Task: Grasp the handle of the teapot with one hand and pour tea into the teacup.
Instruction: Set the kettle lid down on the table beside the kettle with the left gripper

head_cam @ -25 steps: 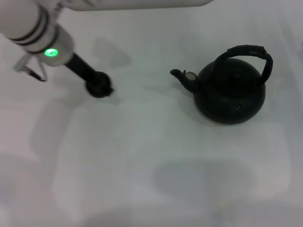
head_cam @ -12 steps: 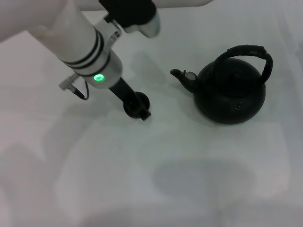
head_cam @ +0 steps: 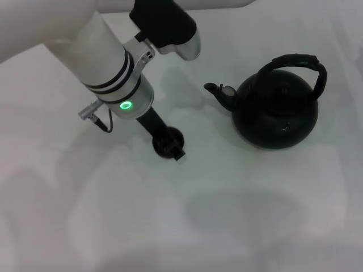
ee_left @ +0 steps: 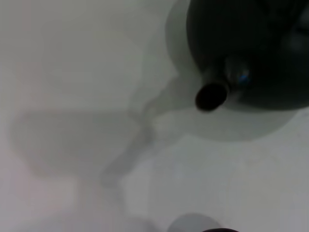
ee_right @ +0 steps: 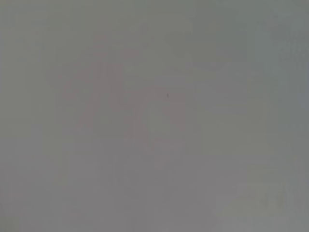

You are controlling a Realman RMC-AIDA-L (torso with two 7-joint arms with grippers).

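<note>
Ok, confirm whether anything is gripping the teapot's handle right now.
No: in the head view the handle arches free over the teapot, and the left end effector sits on the table off beyond the spout.

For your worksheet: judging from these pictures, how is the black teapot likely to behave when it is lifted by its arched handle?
The teapot probably feels heavy for its size: its body is big, round and matte black. Lifted by the handle, it may swing and tip, since the hoop arches above the lid. The ribbed-looking handle surface should resist slipping.
</note>
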